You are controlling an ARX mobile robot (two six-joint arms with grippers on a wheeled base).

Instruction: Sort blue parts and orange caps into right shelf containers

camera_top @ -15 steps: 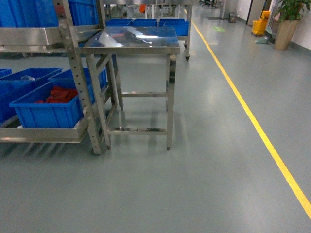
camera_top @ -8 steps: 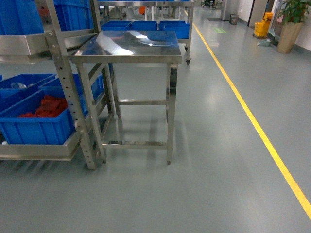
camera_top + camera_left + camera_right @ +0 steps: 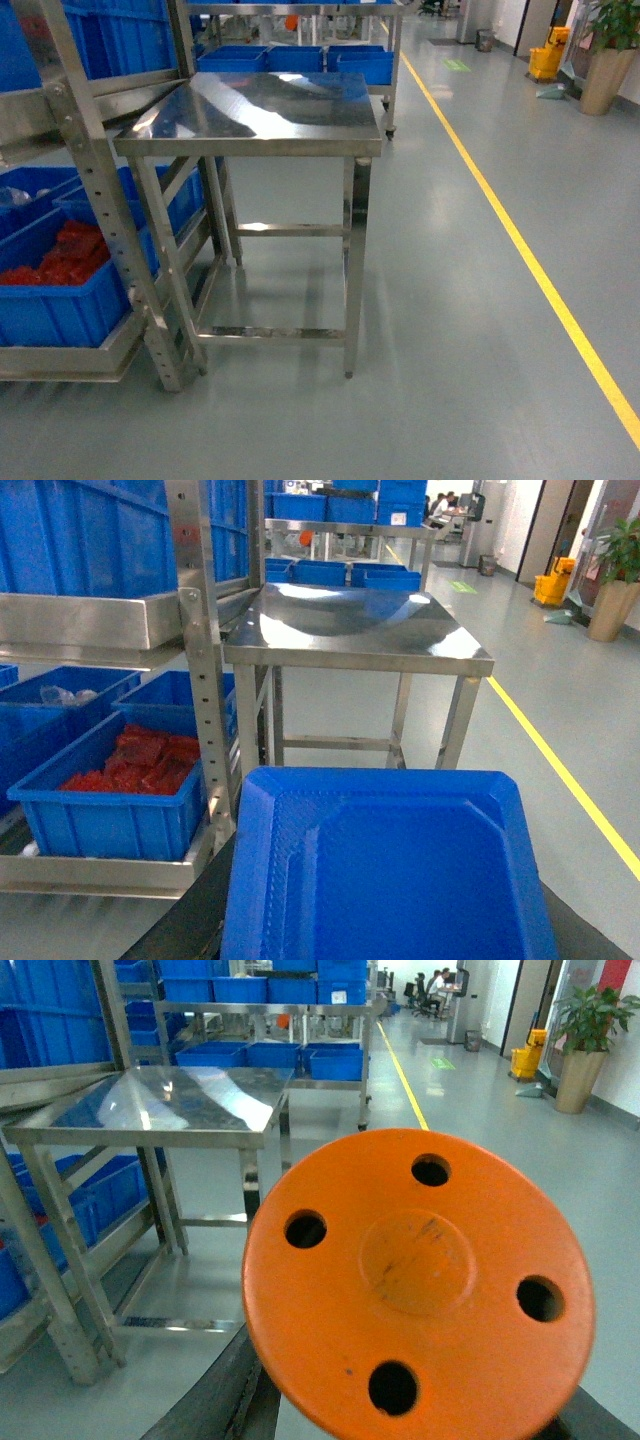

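A blue part (image 3: 385, 865) fills the foreground of the left wrist view and an orange cap (image 3: 420, 1275) with four holes fills that of the right wrist view. Each is judged to be carried by its own pincer, the dark finger tips are shown, and both pincers are clamped.

Neither piece has been delivered; both drops are judged still to be made.

Beyond them a steel table (image 3: 260, 105) is seen with a bare top, directly ahead. To its left a steel rack (image 3: 95, 200) holds blue crates (image 3: 50, 310), one loaded with red-orange pieces (image 3: 135, 765). The rack's perforated upright (image 3: 205, 660) and the table's edge are judged to be the obstacles to any reach toward the crates. Further blue crates (image 3: 270, 1055) and a yellow floor line (image 3: 520, 250) are seen behind.
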